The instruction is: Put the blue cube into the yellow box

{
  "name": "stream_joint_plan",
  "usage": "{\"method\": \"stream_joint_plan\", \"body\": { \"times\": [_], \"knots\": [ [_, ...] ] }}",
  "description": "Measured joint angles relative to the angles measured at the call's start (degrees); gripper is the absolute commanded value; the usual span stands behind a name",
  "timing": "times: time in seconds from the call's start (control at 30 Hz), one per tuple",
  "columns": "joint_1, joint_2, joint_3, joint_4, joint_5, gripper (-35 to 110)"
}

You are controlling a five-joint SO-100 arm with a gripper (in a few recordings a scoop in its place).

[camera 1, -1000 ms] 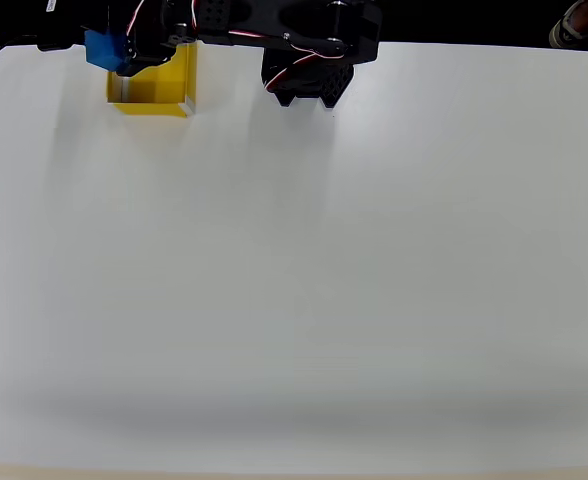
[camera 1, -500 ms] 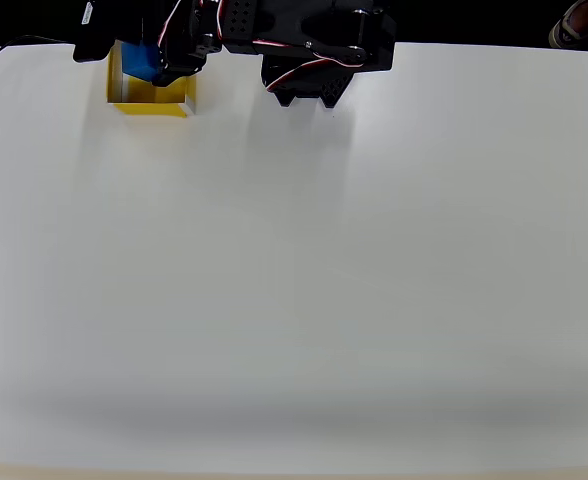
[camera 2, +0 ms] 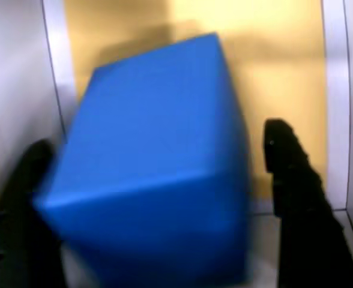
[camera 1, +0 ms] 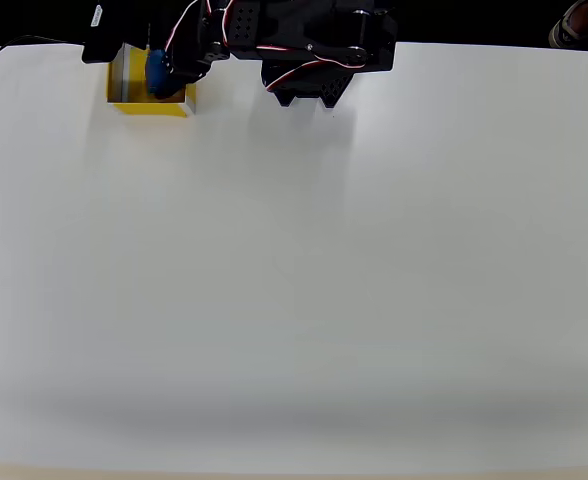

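Over yellow box (camera 2: 272,54) sits blue cube (camera 2: 152,168), tilted and blurred, between gripper (camera 2: 158,198) fingers; right finger stands off it, as gripper opens to let go. Overhead, arm hides most of box.

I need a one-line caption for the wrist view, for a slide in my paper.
Wrist view: the blue cube, tilted, between the gripper fingers, over the yellow box floor.

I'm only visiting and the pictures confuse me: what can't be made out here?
- Overhead view: the arm covers much of the yellow box and the blue cube.
- Wrist view: the blue cube is blurred; whether it rests on the box floor is unclear.
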Motion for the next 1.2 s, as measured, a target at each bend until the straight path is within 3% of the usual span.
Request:
{"method": "stream_joint_plan", "body": {
  "times": [0.13,0.47,0.87,1.2],
  "knots": [
    [0.00,2.55,-0.26,2.72,-2.46,41],
    [-3.78,6.33,-16.08,26.37,-6.59,40],
    [-28.56,15.38,-23.12,39.37,-5.62,37],
    [-61.08,28.65,-16.87,40.78,-2.29,15]
  ]
}}
